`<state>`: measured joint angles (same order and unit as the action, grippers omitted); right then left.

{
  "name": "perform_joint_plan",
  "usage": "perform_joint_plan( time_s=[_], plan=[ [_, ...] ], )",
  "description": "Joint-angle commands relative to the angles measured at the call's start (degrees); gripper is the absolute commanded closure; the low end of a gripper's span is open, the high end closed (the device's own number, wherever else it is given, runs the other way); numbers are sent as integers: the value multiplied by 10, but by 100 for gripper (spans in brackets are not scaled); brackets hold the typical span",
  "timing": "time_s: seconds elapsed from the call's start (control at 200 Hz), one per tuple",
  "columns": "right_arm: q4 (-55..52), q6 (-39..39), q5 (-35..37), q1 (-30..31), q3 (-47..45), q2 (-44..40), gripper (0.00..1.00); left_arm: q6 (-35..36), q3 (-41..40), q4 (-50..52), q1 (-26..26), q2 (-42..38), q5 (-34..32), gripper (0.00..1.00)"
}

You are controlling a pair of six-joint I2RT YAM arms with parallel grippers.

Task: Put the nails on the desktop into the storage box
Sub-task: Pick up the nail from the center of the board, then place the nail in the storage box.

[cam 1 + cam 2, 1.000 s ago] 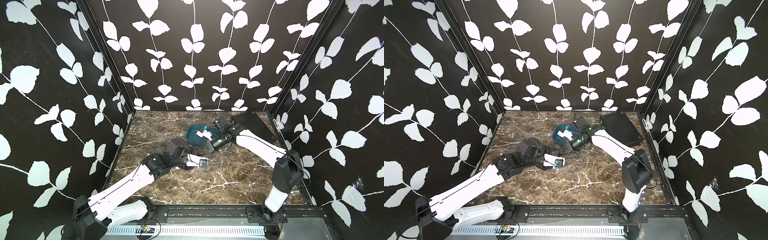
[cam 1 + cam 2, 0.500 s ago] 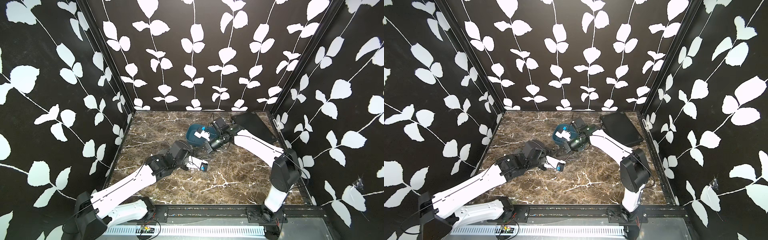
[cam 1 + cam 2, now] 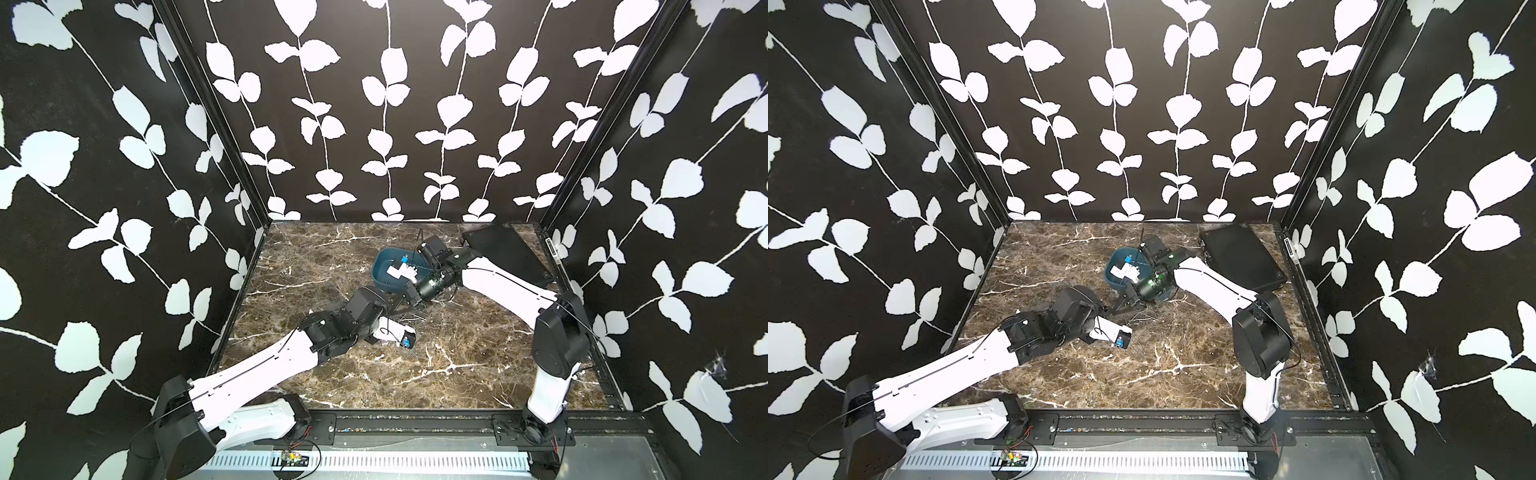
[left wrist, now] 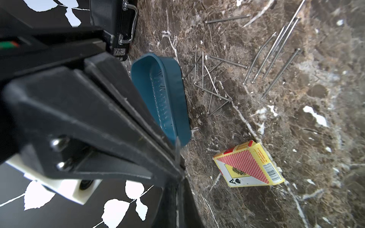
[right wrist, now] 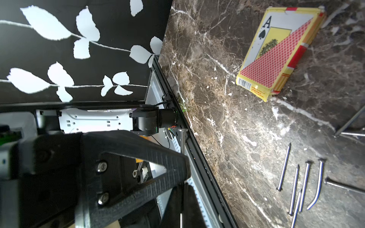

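Observation:
Several silvery nails (image 4: 209, 83) lie scattered on the brown marble desktop (image 4: 296, 138) beside the teal storage box (image 4: 167, 94). In both top views the box (image 3: 384, 279) sits mid-back and nails (image 3: 409, 319) lie just in front of it. My left gripper (image 4: 180, 174) is shut, with a thin nail (image 4: 177, 145) poking out between its fingers. My right gripper (image 5: 182, 184) is shut on a nail (image 5: 183, 142) held head-up. In a top view its fingers (image 3: 1118, 306) reach past the box's (image 3: 1115, 276) near rim. More nails (image 5: 296, 183) lie below it.
A yellow and red playing-card box (image 4: 248, 163) lies on the marble near the tub's end, seen also from the right wrist (image 5: 276, 51). A flat black case (image 3: 505, 253) sits at the back right. Patterned walls close three sides; a metal rail (image 3: 415, 419) runs along the front.
My left gripper has closed from open to shut and dropped slightly towards the front. My right gripper has hardly moved beside the box.

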<state>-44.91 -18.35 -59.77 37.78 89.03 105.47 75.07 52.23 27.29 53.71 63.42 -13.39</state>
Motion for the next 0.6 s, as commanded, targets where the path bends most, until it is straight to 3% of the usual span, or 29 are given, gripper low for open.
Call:
perform_joint_plan(
  time_s=[0.0, 0.135, 0.29, 0.45, 0.595],
  plan=[
    [36, -25, 1, -23, 23, -13, 71, 15, -11, -12, 8, 7, -7, 100],
    [114, -83, 29, -85, -12, -63, 65, -46, -8, -17, 8, 22, -7, 100],
    [168, -123, 173, -159, -51, -133, 64, -189, 18, -18, 5, 53, 7, 100],
    [191, -121, 277, -184, -86, -208, 63, -364, 70, -1, -15, 102, 76, 100],
    [196, -119, 288, -184, -106, -222, 63, -515, 128, 12, -51, 158, 181, 100]
  ],
)
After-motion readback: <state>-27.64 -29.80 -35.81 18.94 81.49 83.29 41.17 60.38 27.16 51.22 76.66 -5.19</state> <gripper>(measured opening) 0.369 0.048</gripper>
